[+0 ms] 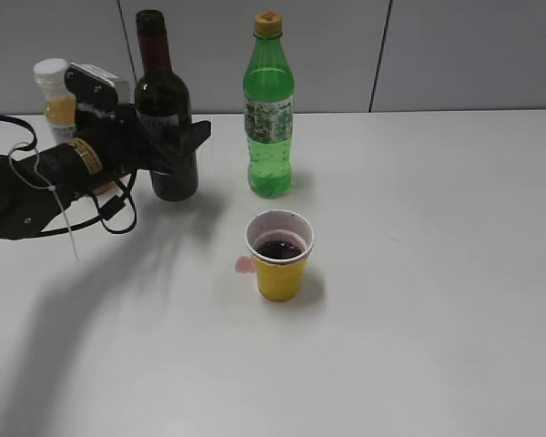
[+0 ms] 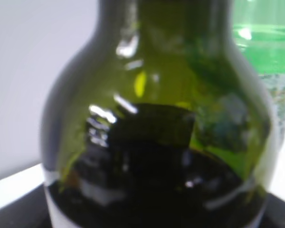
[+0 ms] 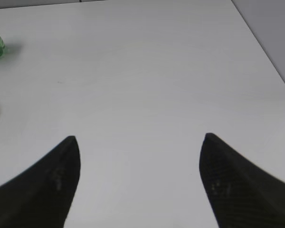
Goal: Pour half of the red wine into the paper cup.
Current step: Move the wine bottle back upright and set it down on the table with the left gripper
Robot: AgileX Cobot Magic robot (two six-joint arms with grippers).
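red wine bottle (image 1: pixel 164 118) upright on bench (image 1: pixel 437 273), back left, beside green soda bottle (image 1: pixel 269 109) | left gripper (image 1: pixel 177 146) jaws clasp its body | paper cup (image 1: pixel 279 255) centre, dark wine inside | right gripper (image 3: pixel 140 142) jaws spread, empty

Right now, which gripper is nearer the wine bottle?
Left. The left gripper sits around the wine bottle, which stands upright on the table. The right gripper hangs open over bare table, out of the exterior view.
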